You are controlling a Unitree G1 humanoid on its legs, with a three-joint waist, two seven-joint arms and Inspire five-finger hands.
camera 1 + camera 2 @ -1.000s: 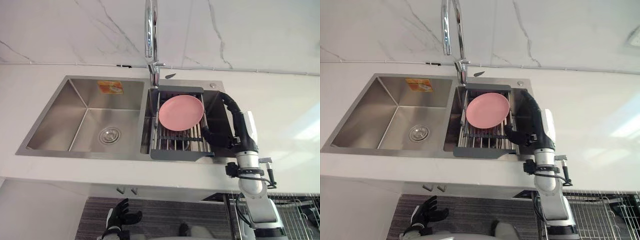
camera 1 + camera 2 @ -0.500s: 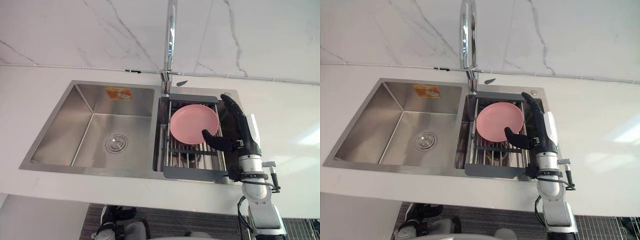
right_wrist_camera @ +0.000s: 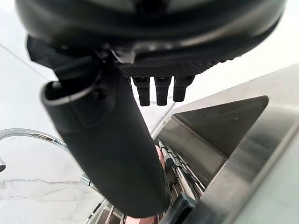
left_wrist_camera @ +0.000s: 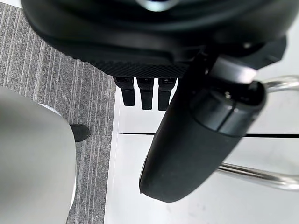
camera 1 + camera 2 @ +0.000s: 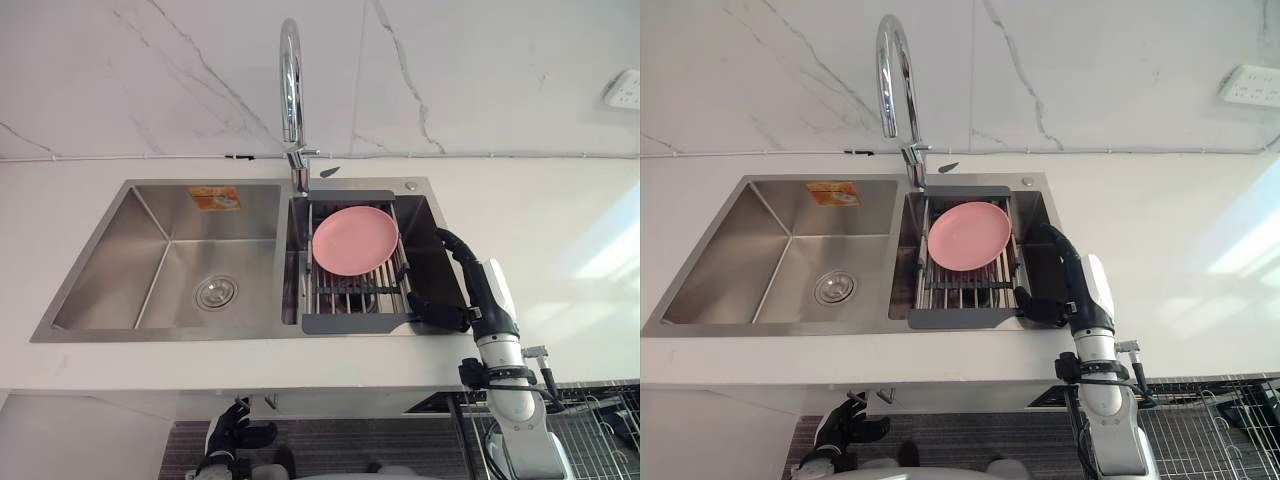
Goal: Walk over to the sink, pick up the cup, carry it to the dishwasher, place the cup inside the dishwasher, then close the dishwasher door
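Nearest, the left hand [image 5: 232,438] hangs relaxed and empty above the grey ribbed floor [image 5: 330,440]. Past the white countertop [image 5: 560,230] edge, the right hand [image 5: 462,290], fingers released and grasping nothing, reaches into the right basin of the steel sink [image 5: 160,270], just beside the dark rack [image 5: 355,322] bearing a pink plate [image 5: 354,241]. The cup's position cannot be told. Risk: the outstretched thumb catches the rack and tips the plate. Behind: tap [image 5: 290,90], marble wall [image 5: 150,70], socket [image 5: 622,90].
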